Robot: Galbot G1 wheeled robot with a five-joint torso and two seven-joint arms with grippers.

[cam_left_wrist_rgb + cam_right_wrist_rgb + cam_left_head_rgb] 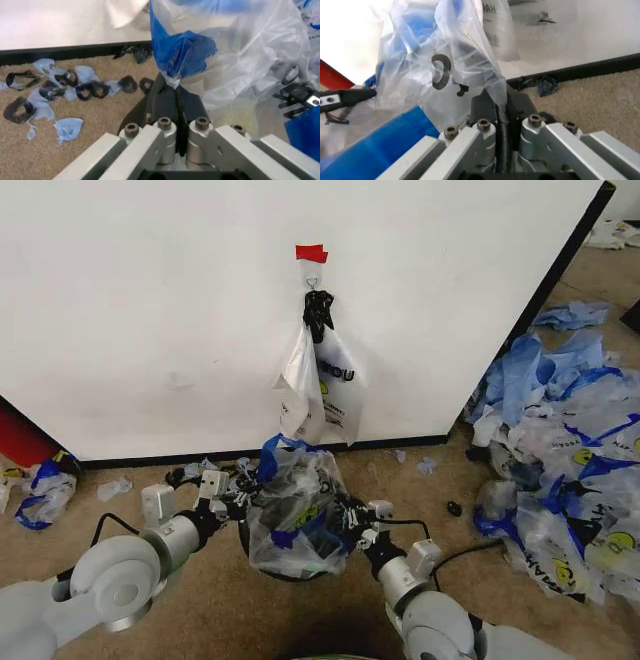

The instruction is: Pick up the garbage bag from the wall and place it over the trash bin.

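Head view. Both arms reach forward and low, toward the wall [150, 310]. The garbage bag [295, 515] is stretched between the left gripper [236, 498] and the right gripper [356, 528], ballooned over the trash bin [262, 563], of which just a dark edge shows under the plastic. Behind the jaws, further bags [322, 385] hang from a hook [312, 282] below a red tape patch [311, 253]. A heap of similar bags [560, 470] lies on the carpet off to the right arm's side.

Left wrist view. Left gripper [176, 98]: jaws pressed together, clamped on the bag's blue trim [182, 52], which bunches just ahead of the fingertips. Whitish film billows beyond and to the side. Blue and black scraps [65, 86] litter the carpet by the wall's black base strip [75, 51].

Right wrist view. Right gripper [495, 103]: jaws likewise together, pinching a fold of translucent film. Dark print sits on the plastic just ahead of the tips; the opposite gripper's finger is visible through the bag.

Judgement: the pick from the wall is done; the step in hand is spreading the bag's mouth over the bin. Next move probably calls for both arms to draw the rim outward and down past the bin's edge, keeping tension even so the thin film does not slip or tear.
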